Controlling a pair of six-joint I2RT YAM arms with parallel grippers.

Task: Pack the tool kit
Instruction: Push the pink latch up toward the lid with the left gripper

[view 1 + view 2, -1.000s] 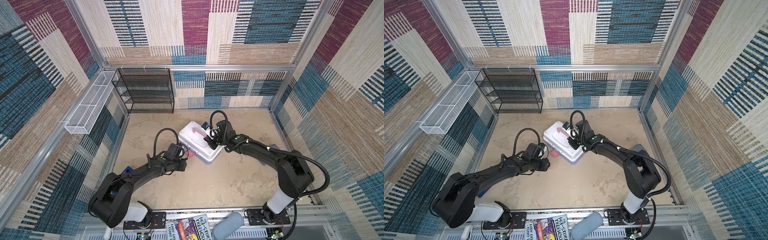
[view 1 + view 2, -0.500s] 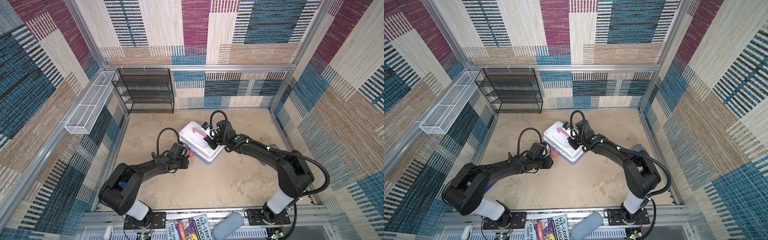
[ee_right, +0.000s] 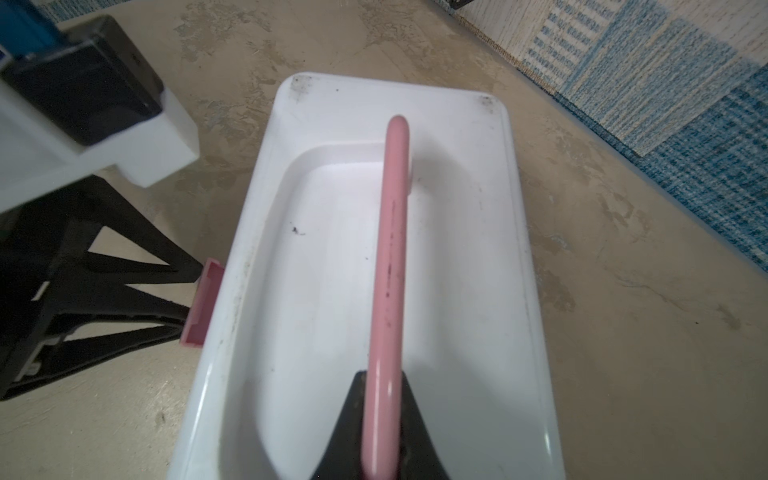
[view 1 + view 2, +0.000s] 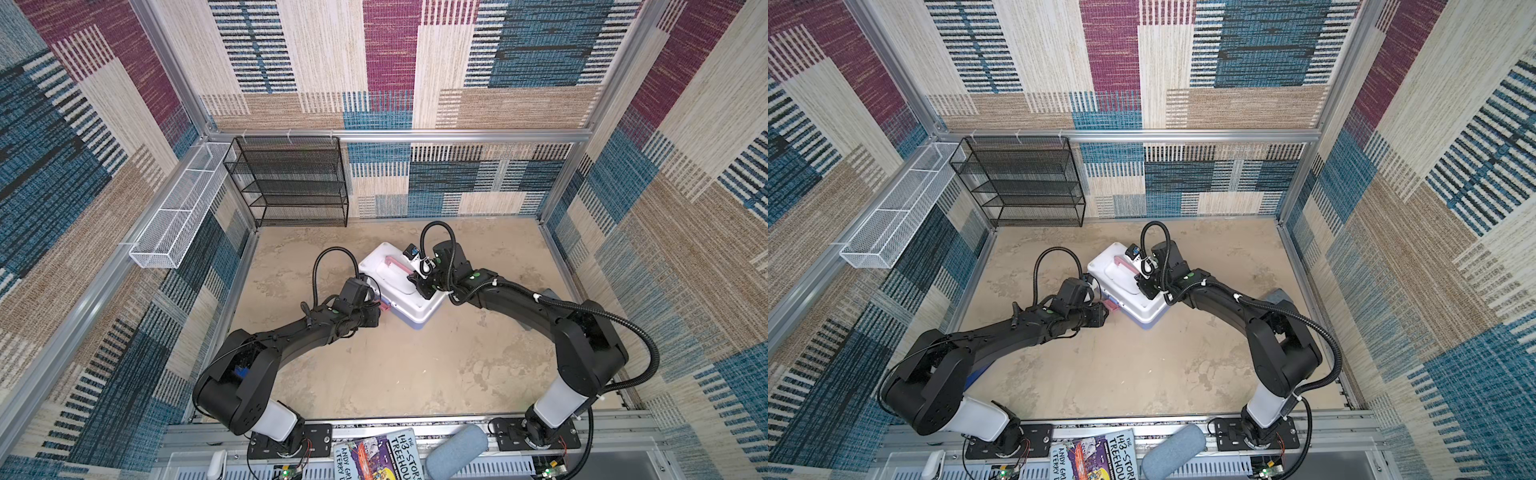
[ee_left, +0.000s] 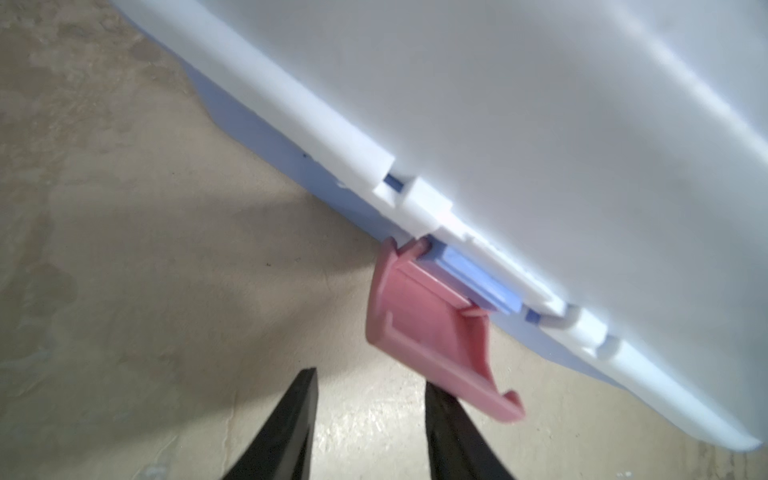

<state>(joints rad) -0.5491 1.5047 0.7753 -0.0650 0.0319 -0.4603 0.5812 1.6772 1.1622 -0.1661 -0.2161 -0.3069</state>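
Though interior hidden, right end effector (image 3: pixel 381 417) clamps handle (image 3: pixel 392 249); left end effector (image 5: pixel 370 379) gapes empty.

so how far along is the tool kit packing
Done: the white lid is down on the lavender base. In hand: the right end effector is shut on the pink handle, while the open left end effector sits at the pink latch. Left: that latch hangs unfastened and needs snapping shut.

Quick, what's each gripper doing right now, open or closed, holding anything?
Left gripper: open, empty, fingertips at the pink latch.
Right gripper: closed on the pink handle.
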